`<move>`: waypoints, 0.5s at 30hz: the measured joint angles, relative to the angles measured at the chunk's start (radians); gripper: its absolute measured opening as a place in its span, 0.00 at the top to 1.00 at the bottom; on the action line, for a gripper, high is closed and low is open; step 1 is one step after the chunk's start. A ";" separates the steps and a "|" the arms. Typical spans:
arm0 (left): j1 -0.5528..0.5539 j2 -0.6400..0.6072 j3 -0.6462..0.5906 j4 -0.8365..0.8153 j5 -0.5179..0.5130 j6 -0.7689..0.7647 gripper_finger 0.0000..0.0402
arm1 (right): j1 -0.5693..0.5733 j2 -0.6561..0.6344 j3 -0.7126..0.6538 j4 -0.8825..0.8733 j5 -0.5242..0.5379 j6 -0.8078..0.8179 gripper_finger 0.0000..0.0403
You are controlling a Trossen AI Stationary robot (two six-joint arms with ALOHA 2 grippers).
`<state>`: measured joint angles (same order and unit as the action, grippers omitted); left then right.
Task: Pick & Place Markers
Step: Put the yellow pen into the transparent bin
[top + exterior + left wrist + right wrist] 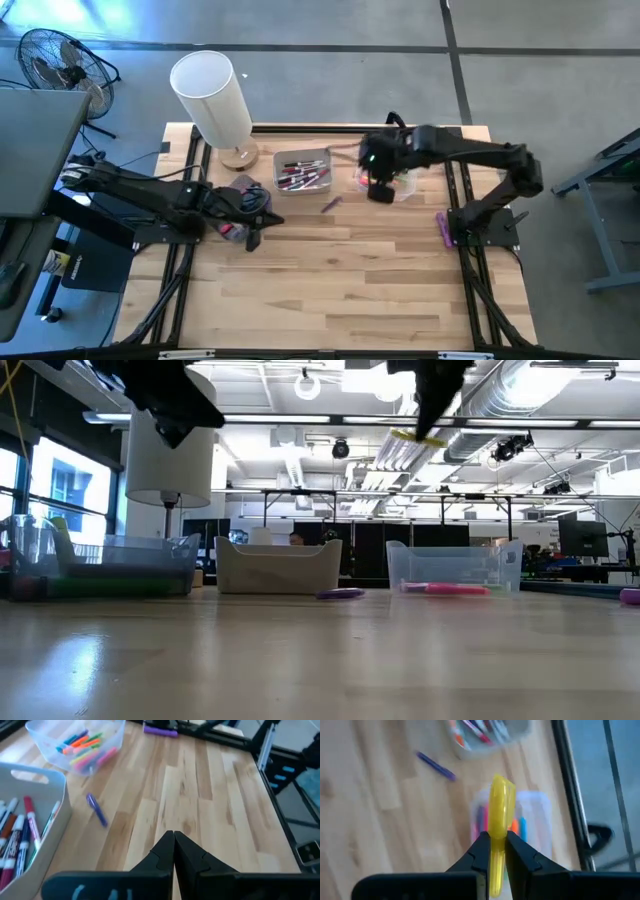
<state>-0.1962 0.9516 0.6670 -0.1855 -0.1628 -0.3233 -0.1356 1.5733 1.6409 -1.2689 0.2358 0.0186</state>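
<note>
Right gripper (pixel 492 851) is clamped on a yellow highlighter (pixel 500 805), held high over the clear bin (pixel 537 812) at upper right of the high view. Judged step: the carry is done and the drop is pending. Next move calls for lowering over the bin and opening the jaws. Left gripper (pixel 173 851) waits closed and empty at centre left. One purple marker (pixel 331 204) lies loose mid-table.

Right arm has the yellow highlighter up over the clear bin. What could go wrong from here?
1. The right gripper pinches the yellow highlighter near its middle, but it may swing and land off target.
2. The clear bin is narrow; a skewed drop could bounce off its rim.
3. The purple marker lies loose nearby.
</note>
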 joint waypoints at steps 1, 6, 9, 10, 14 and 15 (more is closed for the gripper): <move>0.000 0.016 0.000 0.022 -0.006 0.000 1.00 | -0.031 -0.021 -0.023 0.004 0.000 -0.003 0.93; 0.000 0.083 0.000 0.107 -0.023 -0.039 1.00 | -0.175 -0.126 -0.270 0.164 -0.075 -0.058 0.94; 0.000 0.101 0.000 0.124 -0.024 -0.076 1.00 | -0.243 -0.175 -0.444 0.311 -0.095 -0.063 0.93; 0.000 0.102 0.000 0.125 -0.029 -0.082 1.00 | -0.262 -0.185 -0.492 0.350 -0.096 -0.063 0.93; 0.000 0.102 0.000 0.132 -0.050 -0.101 1.00 | -0.317 -0.185 -0.640 0.467 -0.142 -0.070 0.93; 0.000 0.102 0.000 0.134 -0.058 -0.101 1.00 | -0.324 -0.178 -0.670 0.493 -0.149 -0.071 0.93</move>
<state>-0.1959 1.0534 0.6670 -0.0517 -0.2209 -0.4246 -0.4595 1.3952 0.9711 -0.7760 0.0872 -0.0522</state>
